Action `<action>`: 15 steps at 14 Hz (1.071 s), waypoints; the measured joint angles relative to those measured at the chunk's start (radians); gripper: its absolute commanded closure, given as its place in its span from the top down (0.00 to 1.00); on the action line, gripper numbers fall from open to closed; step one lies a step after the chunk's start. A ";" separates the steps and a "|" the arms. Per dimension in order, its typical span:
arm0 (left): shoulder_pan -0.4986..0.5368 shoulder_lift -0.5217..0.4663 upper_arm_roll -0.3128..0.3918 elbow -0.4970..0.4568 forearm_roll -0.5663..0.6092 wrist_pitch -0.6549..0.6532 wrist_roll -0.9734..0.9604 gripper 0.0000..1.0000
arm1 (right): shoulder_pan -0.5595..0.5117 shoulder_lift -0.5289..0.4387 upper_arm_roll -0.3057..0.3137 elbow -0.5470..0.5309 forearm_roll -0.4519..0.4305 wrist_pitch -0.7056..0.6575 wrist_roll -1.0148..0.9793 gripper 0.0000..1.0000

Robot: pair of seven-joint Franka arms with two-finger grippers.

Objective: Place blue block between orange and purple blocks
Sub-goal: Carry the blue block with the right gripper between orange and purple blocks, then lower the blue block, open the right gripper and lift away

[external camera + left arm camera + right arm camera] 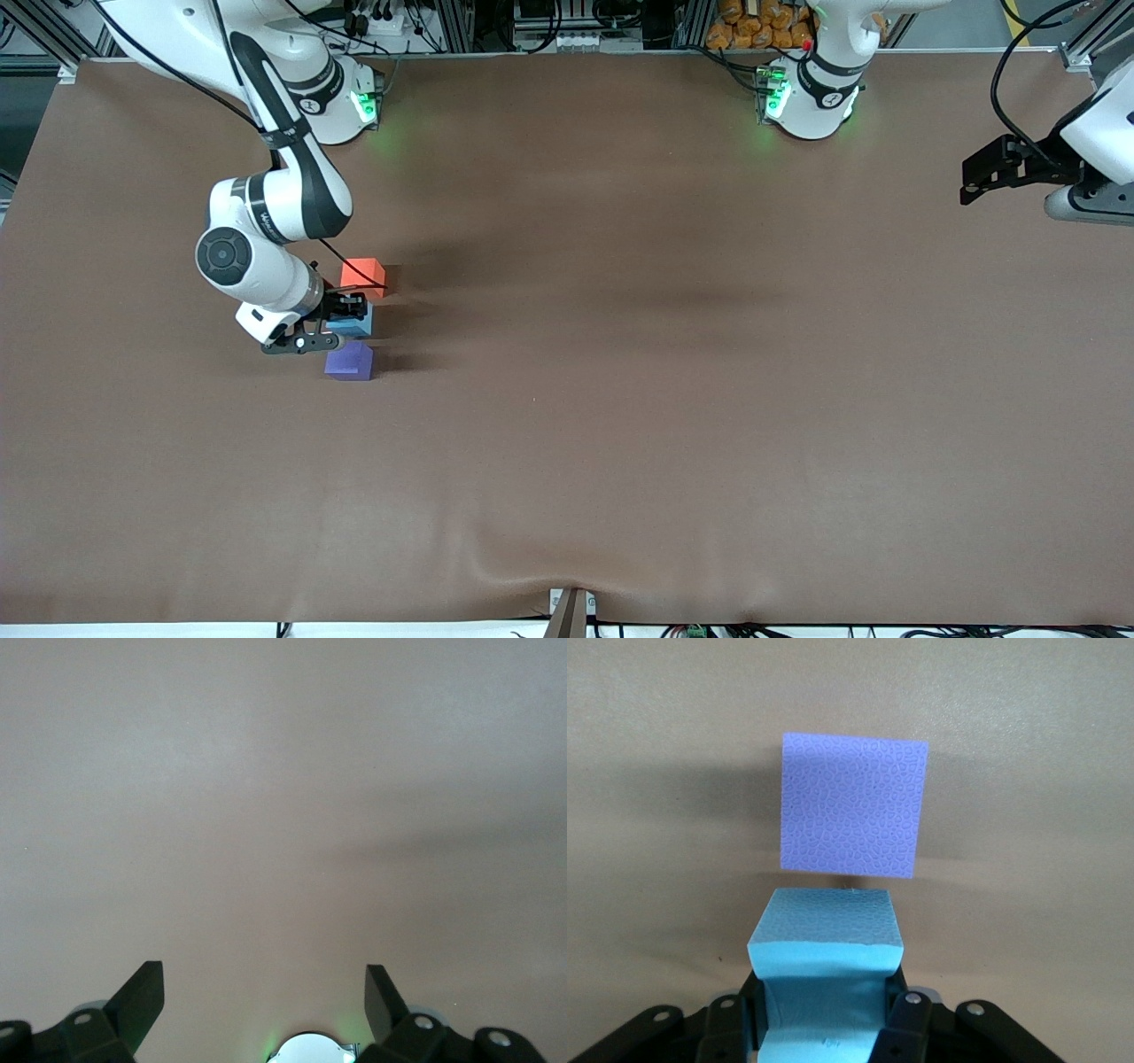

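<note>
The orange block [363, 275], the blue block [353, 324] and the purple block [349, 361] stand in a short row toward the right arm's end of the table, the orange one farthest from the front camera and the purple one nearest. My right gripper [347, 312] is shut on the blue block [824, 943], between the other two. In the right wrist view the purple block [853, 804] lies just past the blue one. The orange block does not show in that view. My left gripper [974, 184] waits open and empty at the left arm's end of the table.
The brown table cover [620, 399] is bare elsewhere. The arm bases [811, 97] stand along the table's back edge. The left wrist view shows bare cover [283, 815] and part of a white arm base between the open fingers.
</note>
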 measured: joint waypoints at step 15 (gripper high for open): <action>0.048 0.034 -0.013 0.011 -0.016 0.038 -0.007 1.00 | -0.005 0.054 0.000 0.017 0.001 -0.004 0.002 1.00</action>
